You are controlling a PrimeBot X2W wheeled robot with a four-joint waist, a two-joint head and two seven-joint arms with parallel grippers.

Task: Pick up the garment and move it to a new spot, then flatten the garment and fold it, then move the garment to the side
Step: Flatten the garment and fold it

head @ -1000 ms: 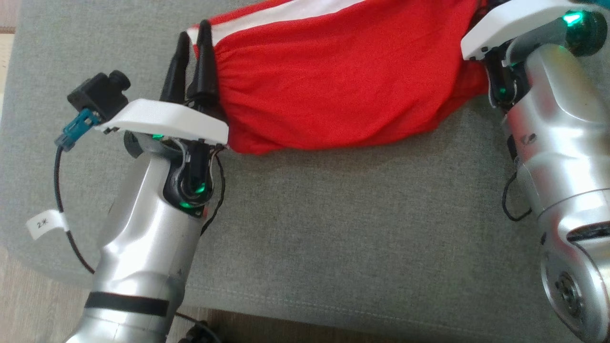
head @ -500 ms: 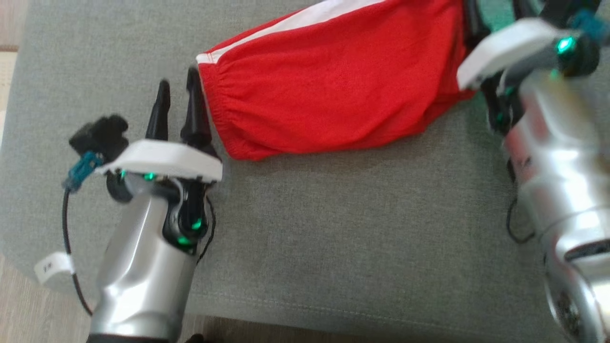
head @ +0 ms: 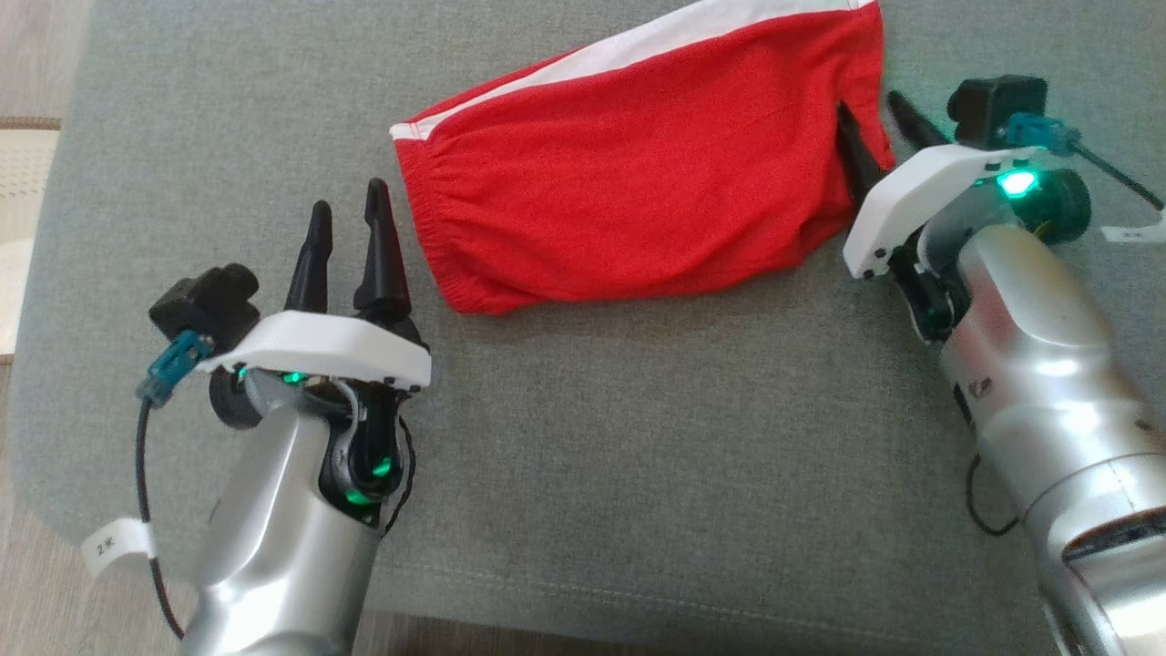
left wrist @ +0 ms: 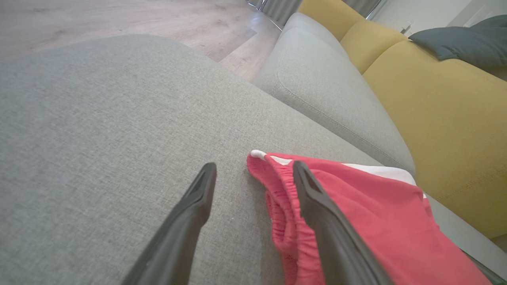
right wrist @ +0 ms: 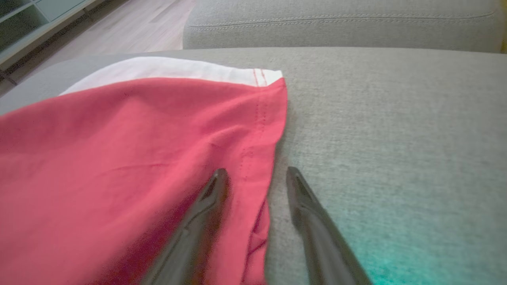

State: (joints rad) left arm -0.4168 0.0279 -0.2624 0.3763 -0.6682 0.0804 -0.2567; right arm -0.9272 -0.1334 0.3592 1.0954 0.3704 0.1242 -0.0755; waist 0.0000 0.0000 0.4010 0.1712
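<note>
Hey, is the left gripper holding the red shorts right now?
No, in the head view the left gripper is open beside the shorts, with bare cushion between them.

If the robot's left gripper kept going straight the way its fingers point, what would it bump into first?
Most likely the red garment: its elastic corner lies just ahead of the left gripper, by the finger nearer it. If the fingers tilt down, the grey cushion may come first; depth is unclear.
</note>
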